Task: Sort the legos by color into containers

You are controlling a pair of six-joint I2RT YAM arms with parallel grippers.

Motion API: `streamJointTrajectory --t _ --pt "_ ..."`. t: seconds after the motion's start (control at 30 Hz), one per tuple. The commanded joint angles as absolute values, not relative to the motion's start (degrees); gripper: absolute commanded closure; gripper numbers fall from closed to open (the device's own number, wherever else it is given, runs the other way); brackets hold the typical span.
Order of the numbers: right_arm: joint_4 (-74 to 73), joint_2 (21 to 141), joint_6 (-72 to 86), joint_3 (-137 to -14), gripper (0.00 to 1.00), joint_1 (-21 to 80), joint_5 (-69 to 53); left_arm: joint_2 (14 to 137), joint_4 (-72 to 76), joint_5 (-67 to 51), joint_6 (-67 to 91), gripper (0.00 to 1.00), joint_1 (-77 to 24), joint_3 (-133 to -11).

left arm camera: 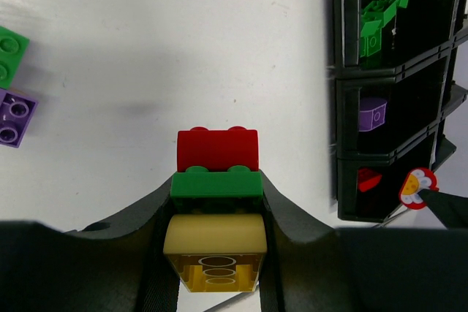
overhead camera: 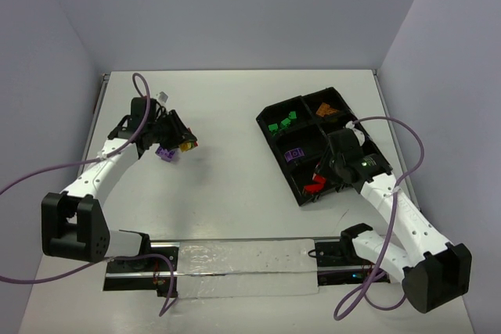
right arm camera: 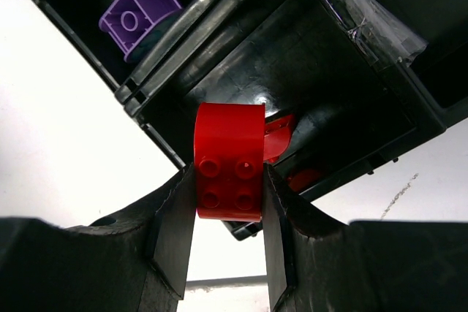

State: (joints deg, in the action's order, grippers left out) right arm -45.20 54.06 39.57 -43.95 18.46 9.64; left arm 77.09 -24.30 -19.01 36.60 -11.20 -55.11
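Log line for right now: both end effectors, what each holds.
left end effector: shut on red-green-yellow stack, over table | right end effector: shut on red brick, above red compartment

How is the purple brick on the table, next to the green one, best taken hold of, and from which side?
Probably from straight above: the purple brick lies flat on the table, studs up. Pinch the two flat side walls that run away from the green brick, which sits close beside one wall.

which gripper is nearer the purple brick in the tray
Right. The right gripper is over the compartment next to the purple brick; the left gripper is far across the table.
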Motion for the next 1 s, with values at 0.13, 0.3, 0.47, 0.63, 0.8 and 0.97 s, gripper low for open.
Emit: streamJointTrajectory --t 0.13,0.3,0.47,0.63,0.8,0.97 --pt "-42.07 55.86 40.16 -42.14 0.93 17.77 9.77 75.71 -24.59 -17.93 36.45 1.0 -11.43 -60.92" --pt "-41.19 57.25 39.81 -42.06 0.88 17.75 9.46 75.25 -25.84 -17.46 36.09 1.0 -11.37 -62.44" --pt "-40.26 57.45 39.93 -41.4 0.87 17.75 8.88 75.06 -25.93 -17.9 36.24 1.0 -11.43 -62.98" --pt "-39.99 57.57 40.47 -40.56 0.49 17.8 8.44 75.1 -25.49 -18.19 36.65 1.0 -11.43 -63.19" --pt "-40.59 57.27 39.97 -42.11 0.35 17.75 8.99 75.2 -25.86 -17.7 36.33 1.0 -11.43 -63.66" --pt "-41.93 57.39 38.5 -45.52 0.35 17.75 9.75 75.23 -26.46 -16.79 35.51 1.0 -11.38 -64.6"
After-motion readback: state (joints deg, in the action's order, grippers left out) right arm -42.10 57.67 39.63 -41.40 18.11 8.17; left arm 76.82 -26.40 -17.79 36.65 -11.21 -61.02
